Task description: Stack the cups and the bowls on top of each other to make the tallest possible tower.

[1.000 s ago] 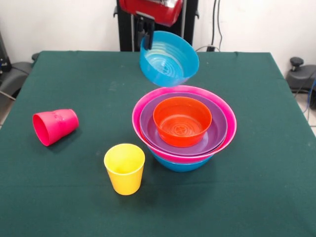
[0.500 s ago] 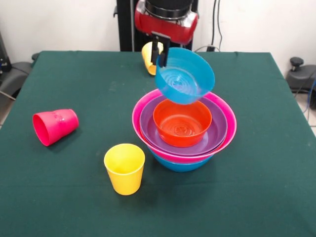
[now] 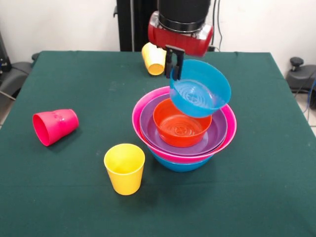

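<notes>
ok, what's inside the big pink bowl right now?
The pink bowl holds a purple bowl with an orange bowl nested in it. The blue bowl held by the gripper hangs tilted above, covering their far rims.

My arm: black cylindrical upper section, glossy red rounded collar below, thin pale band where the two meet. My gripper: black, narrow flat fingers hanging from black mounting plate under red collar. My pedestal: black upright column.
</notes>
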Tool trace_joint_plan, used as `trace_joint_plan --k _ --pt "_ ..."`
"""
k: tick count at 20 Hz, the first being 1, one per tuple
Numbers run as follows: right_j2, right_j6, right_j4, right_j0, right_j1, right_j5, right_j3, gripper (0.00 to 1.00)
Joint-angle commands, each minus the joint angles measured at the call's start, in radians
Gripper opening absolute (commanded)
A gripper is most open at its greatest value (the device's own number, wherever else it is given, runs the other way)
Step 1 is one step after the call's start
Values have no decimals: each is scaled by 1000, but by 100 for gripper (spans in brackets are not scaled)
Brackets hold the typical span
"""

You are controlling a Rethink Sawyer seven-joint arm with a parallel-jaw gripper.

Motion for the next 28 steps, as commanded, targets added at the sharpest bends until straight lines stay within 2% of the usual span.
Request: trace_joint_plan --k 1,4,10,21,24,28 --pt "-12 39 -8 27 62 -9 -82 100" --pt "-30 62 -30 39 56 -45 -81 100" --pt "-28 47 -34 25 57 -99 -69 100" --pt "-11 38 9 1 83 -128 -49 100" --pt "-30 75 13 30 84 -105 -39 100" --pt "-49 120 18 61 95 -120 -23 100"
